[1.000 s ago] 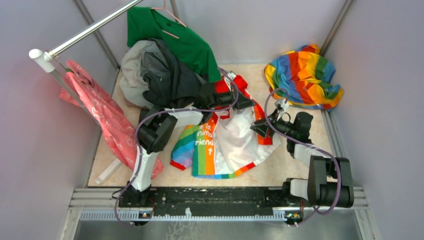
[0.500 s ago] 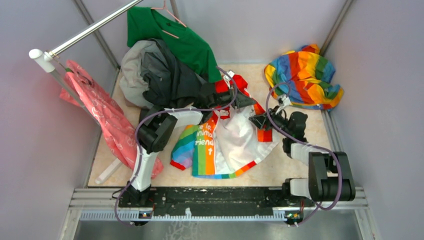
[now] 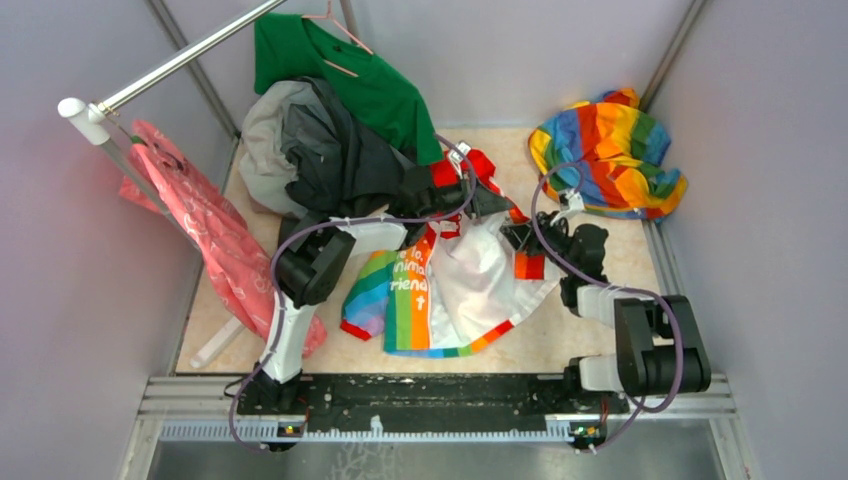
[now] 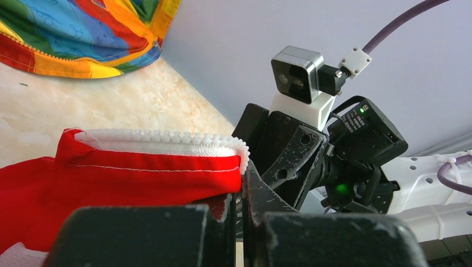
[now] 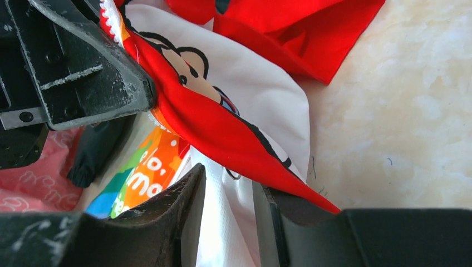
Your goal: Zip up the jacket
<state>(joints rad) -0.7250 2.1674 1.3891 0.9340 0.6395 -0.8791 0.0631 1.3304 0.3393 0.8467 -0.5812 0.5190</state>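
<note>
The jacket [image 3: 450, 285] lies mid-table, white with rainbow panels and a red hood. My left gripper [image 3: 497, 207] is shut on its red front edge. In the left wrist view the jaws [image 4: 242, 222] pinch red cloth topped by white zipper teeth [image 4: 161, 136]. My right gripper [image 3: 520, 240] sits just right of it at the orange strip [image 3: 528, 266]. In the right wrist view its jaws [image 5: 228, 194] stand close together with white jacket cloth [image 5: 234, 233] filling the gap, under a red fold [image 5: 222, 133]. A small curved line of the jacket's print shows at the jaw mouth.
An all-rainbow cloth [image 3: 608, 150] lies at the back right. A dark grey garment [image 3: 330, 150] and a green shirt [image 3: 340, 70] pile at the back left under a rail [image 3: 180, 60]. A pink cloth [image 3: 205, 230] hangs at left. Walls close in on three sides.
My right gripper has moved away from its base, toward the back and the left gripper. The left gripper has stayed in place.
</note>
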